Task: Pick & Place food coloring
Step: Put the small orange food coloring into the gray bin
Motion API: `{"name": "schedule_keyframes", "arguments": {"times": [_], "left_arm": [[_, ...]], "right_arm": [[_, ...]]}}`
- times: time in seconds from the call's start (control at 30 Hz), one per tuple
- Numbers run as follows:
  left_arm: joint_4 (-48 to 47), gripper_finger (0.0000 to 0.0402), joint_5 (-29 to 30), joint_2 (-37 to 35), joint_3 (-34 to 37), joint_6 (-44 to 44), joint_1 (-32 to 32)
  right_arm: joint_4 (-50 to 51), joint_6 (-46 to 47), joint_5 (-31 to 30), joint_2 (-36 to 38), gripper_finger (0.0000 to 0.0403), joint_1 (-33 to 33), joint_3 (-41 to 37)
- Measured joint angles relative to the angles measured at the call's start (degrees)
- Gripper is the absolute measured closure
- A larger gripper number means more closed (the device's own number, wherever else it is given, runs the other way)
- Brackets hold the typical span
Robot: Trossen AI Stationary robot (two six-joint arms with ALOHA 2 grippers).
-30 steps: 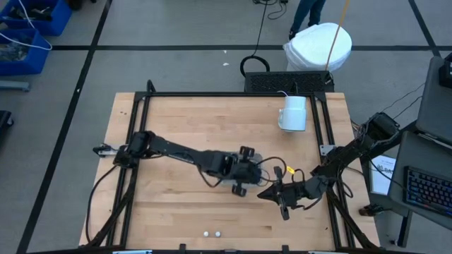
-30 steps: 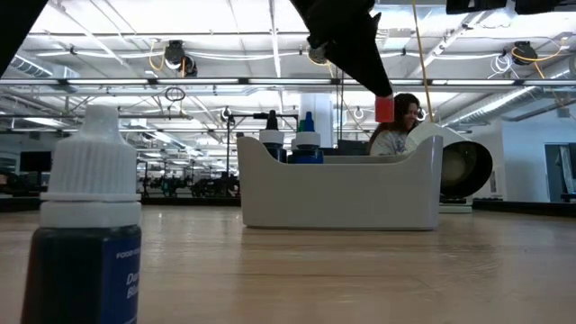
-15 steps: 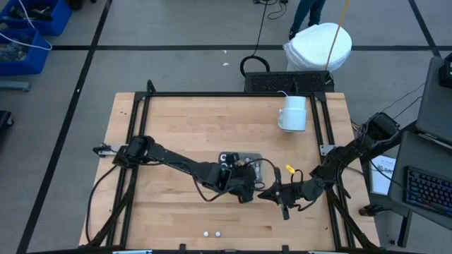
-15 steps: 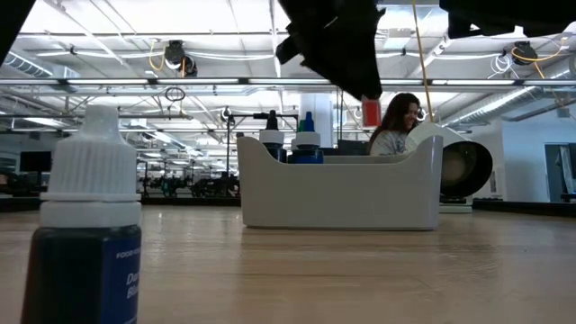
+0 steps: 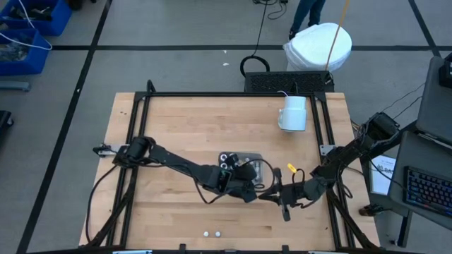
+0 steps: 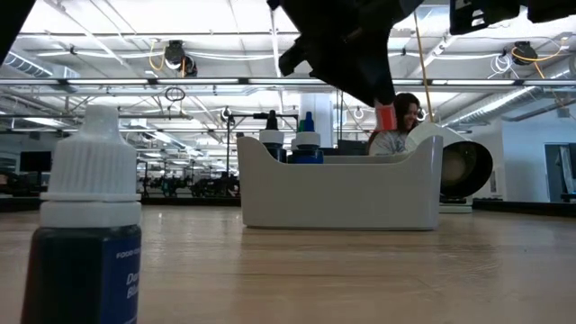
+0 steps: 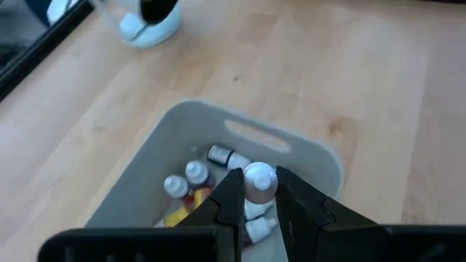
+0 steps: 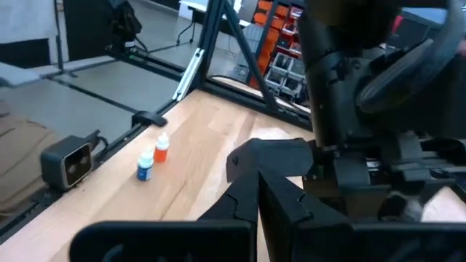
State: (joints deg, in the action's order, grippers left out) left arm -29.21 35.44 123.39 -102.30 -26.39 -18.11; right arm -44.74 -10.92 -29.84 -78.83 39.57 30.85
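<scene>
Left tool (image 7: 258, 191) is closed on a white-capped dropper bottle (image 7: 259, 180), held just above the grey tray (image 7: 309, 156), where other bottles (image 7: 191, 182) already lie. Right tool (image 8: 256, 191) sits just beside the left arm at the tray's edge, fingers together, holding nothing. Two more bottles (image 5: 212, 233) stand near the counter's (image 5: 176, 120) front edge, well apart from the tray; a mug (image 5: 293, 113) stands at the far side. Risks: releasing too high could bounce the bottle out, and the arms are close enough to collide.
</scene>
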Motion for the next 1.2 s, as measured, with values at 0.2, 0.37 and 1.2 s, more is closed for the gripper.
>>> {"name": "schedule_keyframes", "arguments": {"times": [0.2, 0.37, 1.2], "left_arm": [[3.3, 0.0339, -3.1, 0.7, 0.0, 8.0, 0.5], [3.4, 0.0339, -3.9, 0.6, 0.0, 11.6, 0.4], [-10.0, 0.0339, -16.7, 3.5, -7.6, 30.0, 4.7]], "right_arm": [[-3.2, 1.8, -0.1, 0.0, 0.0403, -0.1, 0.0], [-3.9, 4.6, -0.2, 0.0, 0.0403, -0.1, 0.0], [-3.7, 2.3, -0.1, 0.0, 0.0403, -0.1, 0.0]]}}
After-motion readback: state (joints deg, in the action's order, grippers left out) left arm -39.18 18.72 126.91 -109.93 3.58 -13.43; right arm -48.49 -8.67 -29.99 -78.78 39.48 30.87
